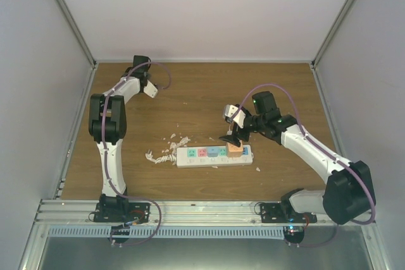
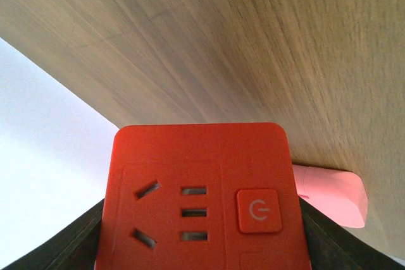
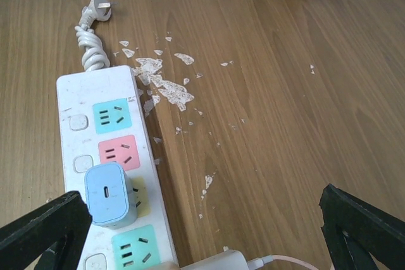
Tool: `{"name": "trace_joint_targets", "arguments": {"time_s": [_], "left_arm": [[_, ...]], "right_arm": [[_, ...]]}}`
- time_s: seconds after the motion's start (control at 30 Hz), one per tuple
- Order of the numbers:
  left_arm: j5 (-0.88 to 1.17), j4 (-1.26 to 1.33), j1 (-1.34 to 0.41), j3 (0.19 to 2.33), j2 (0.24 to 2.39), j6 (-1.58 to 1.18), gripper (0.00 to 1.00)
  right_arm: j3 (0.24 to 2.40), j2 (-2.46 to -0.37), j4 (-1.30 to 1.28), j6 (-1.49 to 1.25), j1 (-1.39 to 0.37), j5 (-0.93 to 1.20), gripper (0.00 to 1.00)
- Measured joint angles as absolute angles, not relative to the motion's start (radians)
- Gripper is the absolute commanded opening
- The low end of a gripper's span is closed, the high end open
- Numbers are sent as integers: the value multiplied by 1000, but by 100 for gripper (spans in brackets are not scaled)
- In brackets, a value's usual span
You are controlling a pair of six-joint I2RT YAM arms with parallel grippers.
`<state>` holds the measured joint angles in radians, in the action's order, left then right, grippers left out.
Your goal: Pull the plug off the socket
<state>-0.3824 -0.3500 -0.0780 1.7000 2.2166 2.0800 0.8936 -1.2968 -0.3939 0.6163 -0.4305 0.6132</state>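
Right gripper (image 3: pixel 201 216), jaws spread wide, above socket (image 3: pixel 73 96). Blue plug (image 3: pixel 111 195) in socket's third outlet looks rigid, slick; pinch flat sides. Left gripper (image 1: pixel 149 88) clamps red outlet block (image 2: pixel 196 200).

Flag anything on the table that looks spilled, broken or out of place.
White flakes lie scattered on the wood beside the cord end of the socket, thickest at its corner and thinning outward. They look like chipped or torn debris rather than part of the setup; their source cannot be told.
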Motion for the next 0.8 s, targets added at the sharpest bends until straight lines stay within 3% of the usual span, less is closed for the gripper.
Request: {"name": "trace_joint_targets", "arguments": {"time_s": [0.23, 0.4, 0.8], "left_arm": [[-384, -334, -79, 1700, 2231, 2080, 40], [-392, -332, -79, 1700, 2241, 2080, 52], [-389, -332, -80, 1700, 2243, 2080, 66]], "right_arm": [[894, -1305, -397, 616, -430, 616, 100], [894, -1308, -397, 616, -430, 617, 100], [894, -1310, -401, 616, -429, 629, 100]]}}
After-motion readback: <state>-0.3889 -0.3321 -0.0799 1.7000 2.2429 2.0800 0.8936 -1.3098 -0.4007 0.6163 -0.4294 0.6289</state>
